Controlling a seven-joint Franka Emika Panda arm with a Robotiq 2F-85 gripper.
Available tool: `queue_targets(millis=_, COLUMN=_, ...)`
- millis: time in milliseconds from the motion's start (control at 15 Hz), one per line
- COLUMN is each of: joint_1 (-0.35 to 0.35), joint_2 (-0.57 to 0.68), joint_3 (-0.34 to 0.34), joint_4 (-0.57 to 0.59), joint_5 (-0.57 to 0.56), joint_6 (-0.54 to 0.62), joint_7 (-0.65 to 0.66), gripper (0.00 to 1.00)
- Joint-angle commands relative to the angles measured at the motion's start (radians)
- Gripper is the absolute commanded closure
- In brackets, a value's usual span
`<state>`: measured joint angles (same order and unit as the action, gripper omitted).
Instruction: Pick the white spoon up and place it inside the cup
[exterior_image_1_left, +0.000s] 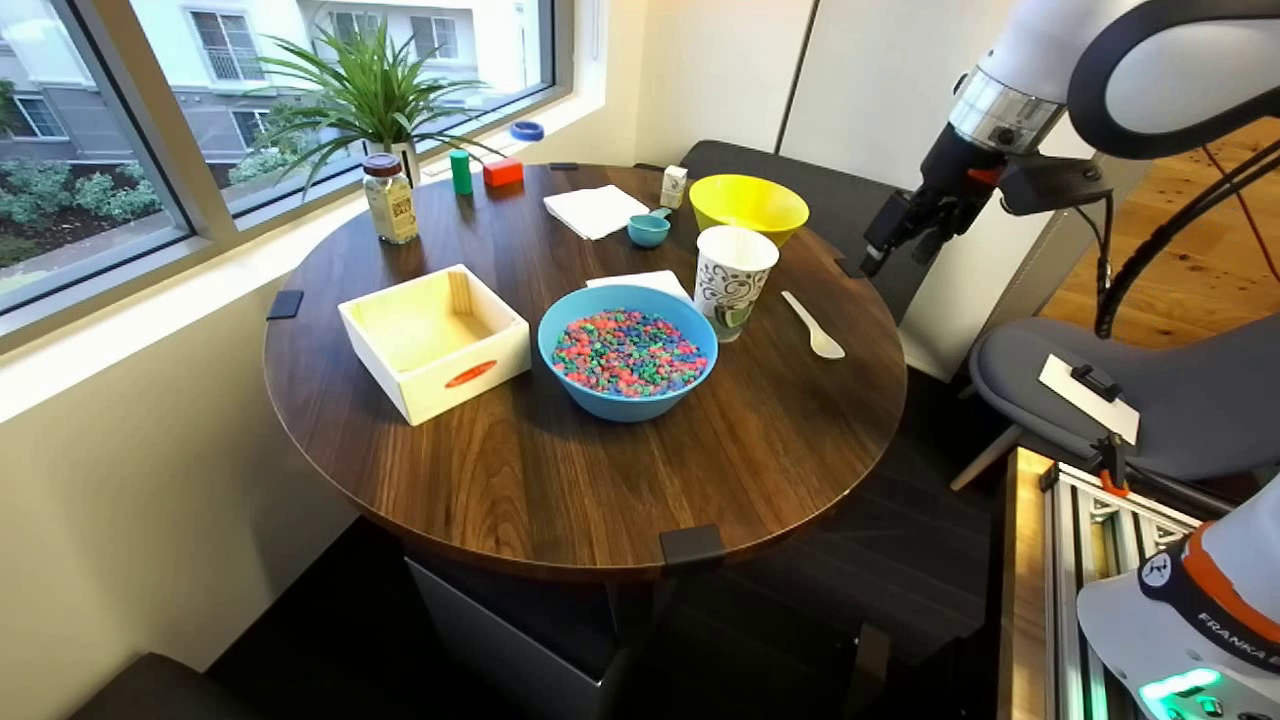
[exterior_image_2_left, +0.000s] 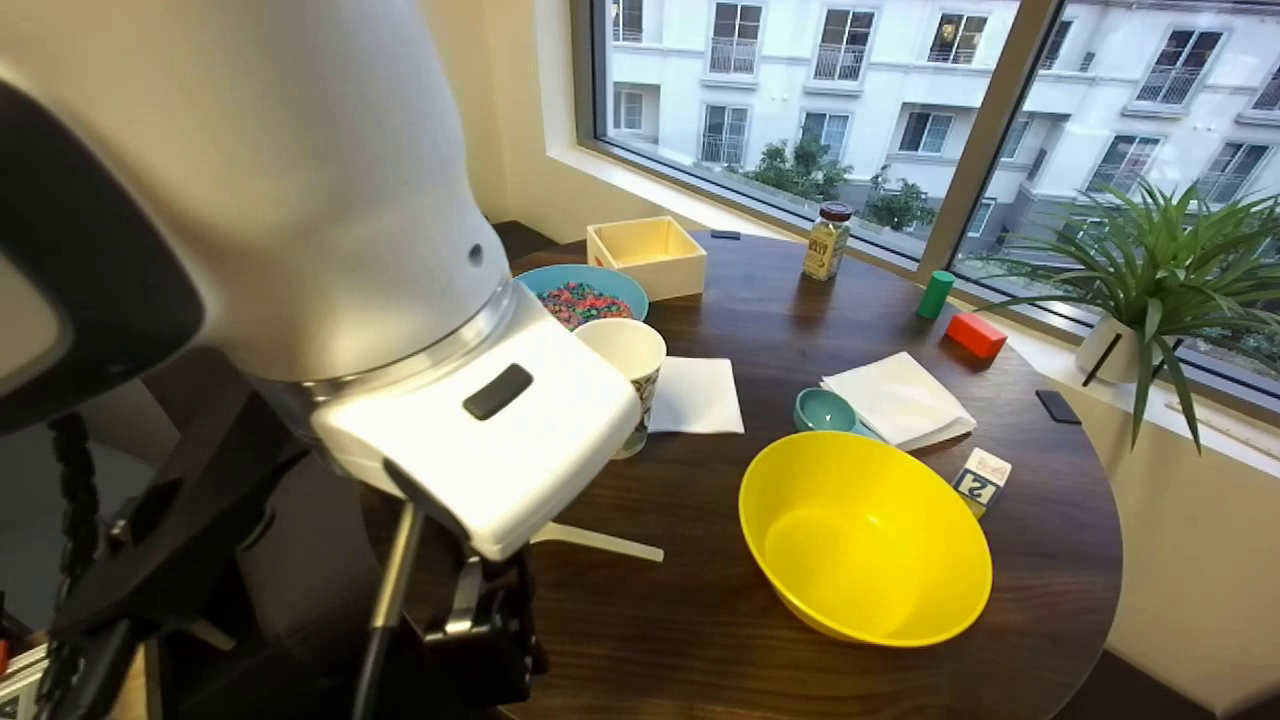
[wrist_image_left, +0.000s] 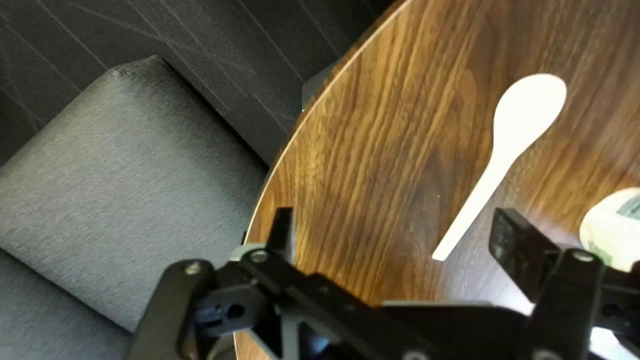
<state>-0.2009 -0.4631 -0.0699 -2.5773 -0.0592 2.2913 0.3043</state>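
Spanning the space below me, the surface (exterior_image_1_left: 520, 480) is carrying the rest. The yellow bowl (exterior_image_2_left: 865, 555), the blue bowl (exterior_image_1_left: 628, 410) and the wooden box (exterior_image_1_left: 440, 390) are sitting, I am judging, as bystanders to this step. My gripper (wrist_image_left: 394, 230) is holding nothing; its jaws are standing wide, presumably so a handle can fit between. The cup (exterior_image_1_left: 733, 285) is standing mouth-up just beside the blue bowl, looking suited to receiving the white spoon (wrist_image_left: 501, 159), which is lying flat near the surface's edge, its handle end showing between my jaws in the wrist view. I am counting one surface, two bowls, one wooden box, one gripper, two napkins (exterior_image_1_left: 595, 212), one cup, one spoon, and coloured bits (exterior_image_1_left: 628, 353) beyond counting.
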Motion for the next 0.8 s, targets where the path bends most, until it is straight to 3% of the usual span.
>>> queue_targets(millis=0, joint_1=-0.01, joint_2=0.12, joint_3=0.005, joint_4=0.07, joint_5=0.046, joint_6=0.053, joint_7=0.073, gripper=0.0)
queue_targets(millis=333, joint_1=-0.006, joint_2=0.235, joint_3=0.018, joint_4=0.134, joint_5=0.033, joint_6=0.081, joint_7=0.168, gripper=0.0)
queue_targets(millis=733, joint_1=0.022, joint_2=0.335, joint_3=0.012, joint_4=0.207, joint_5=0.048, joint_6=0.059, joint_7=0.19, gripper=0.0)
